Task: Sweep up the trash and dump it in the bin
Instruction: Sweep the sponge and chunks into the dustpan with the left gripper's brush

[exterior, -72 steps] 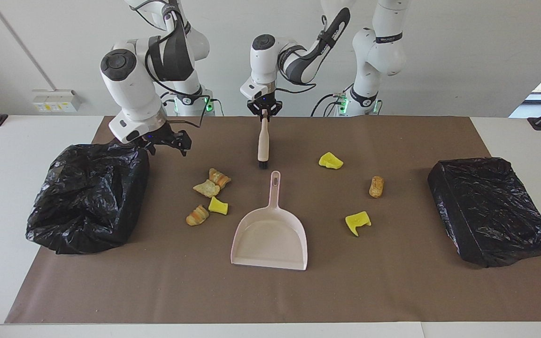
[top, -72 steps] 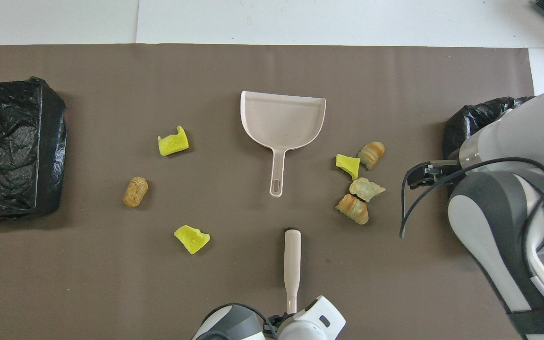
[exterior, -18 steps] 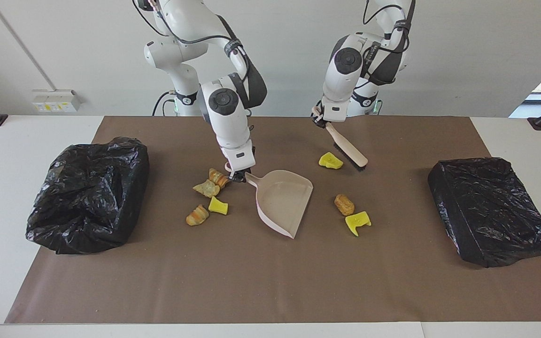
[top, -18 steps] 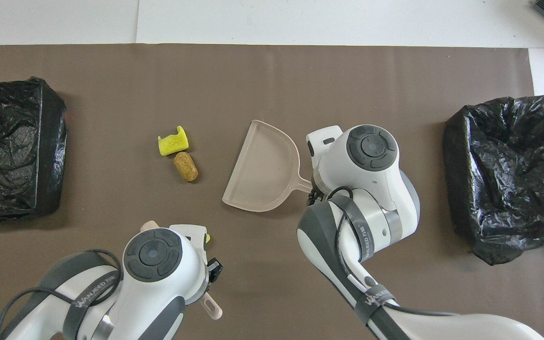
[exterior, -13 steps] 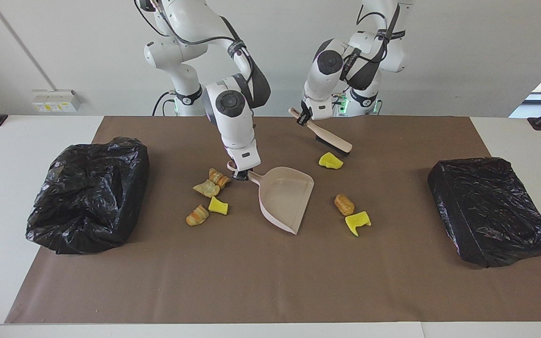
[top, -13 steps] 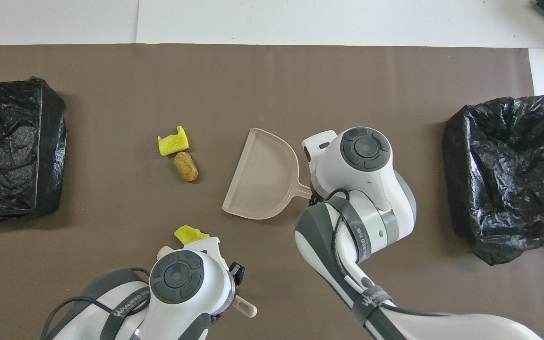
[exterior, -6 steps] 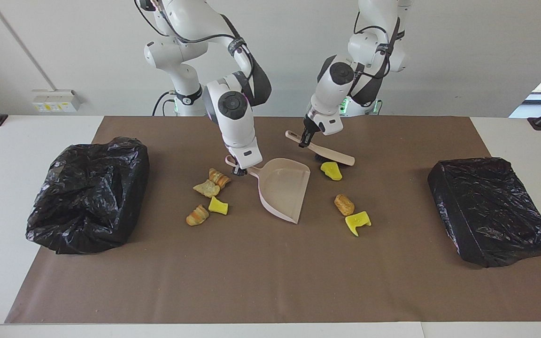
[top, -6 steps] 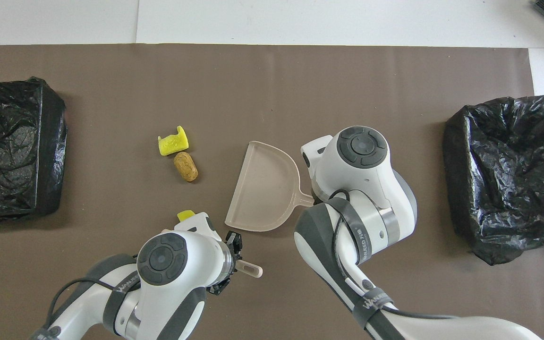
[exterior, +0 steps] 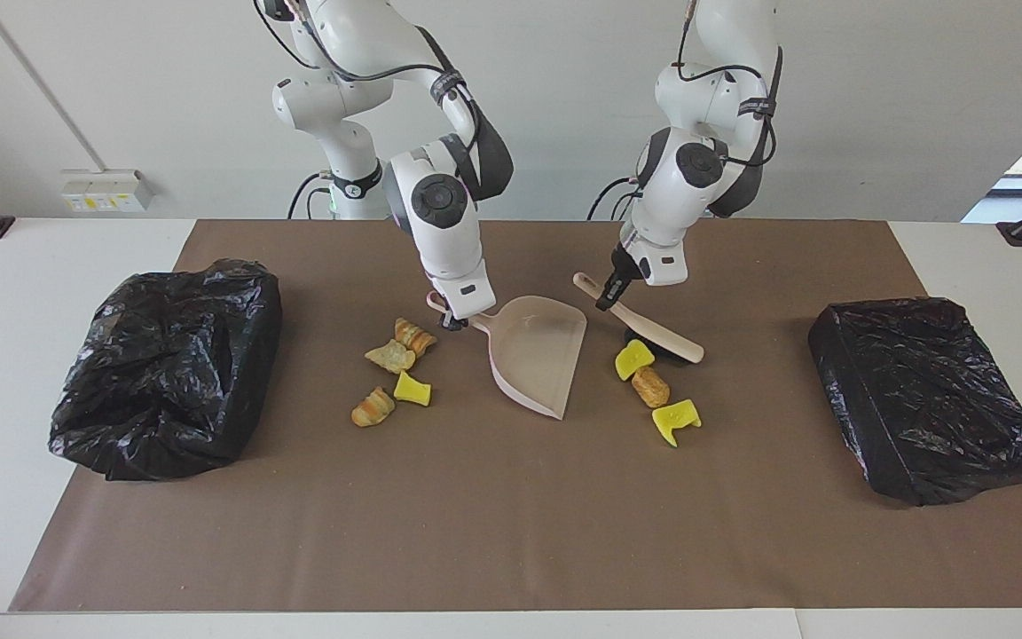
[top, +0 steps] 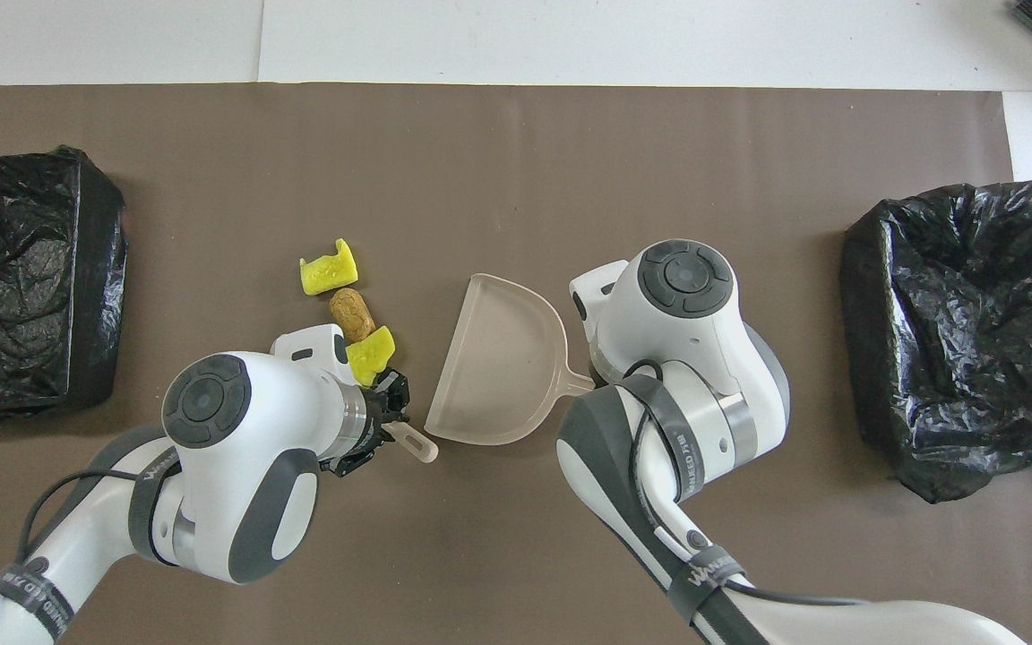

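Observation:
My right gripper [exterior: 451, 321] is shut on the handle of the pale pink dustpan [exterior: 536, 353], which is tilted with its mouth toward the left arm's end. It also shows in the overhead view [top: 498, 358]. My left gripper [exterior: 605, 299] is shut on the beige hand brush [exterior: 656, 331], whose bristles are down beside a yellow wedge [exterior: 633, 358]. That wedge touches a brown lump [exterior: 650, 387], with another yellow wedge [exterior: 676, 421] beside it. Several more trash bits [exterior: 391, 357] lie beside the dustpan handle toward the right arm's end, hidden under the arm in the overhead view.
An open bin lined with a black bag [exterior: 165, 364] stands at the right arm's end of the brown mat [exterior: 475, 532]. A black-wrapped box [exterior: 928, 399] lies at the left arm's end.
My left arm has swept the brush away from the robots, pushing the nearest yellow wedge up against the brown lump. My right gripper picked up the dustpan and turned its mouth toward them.

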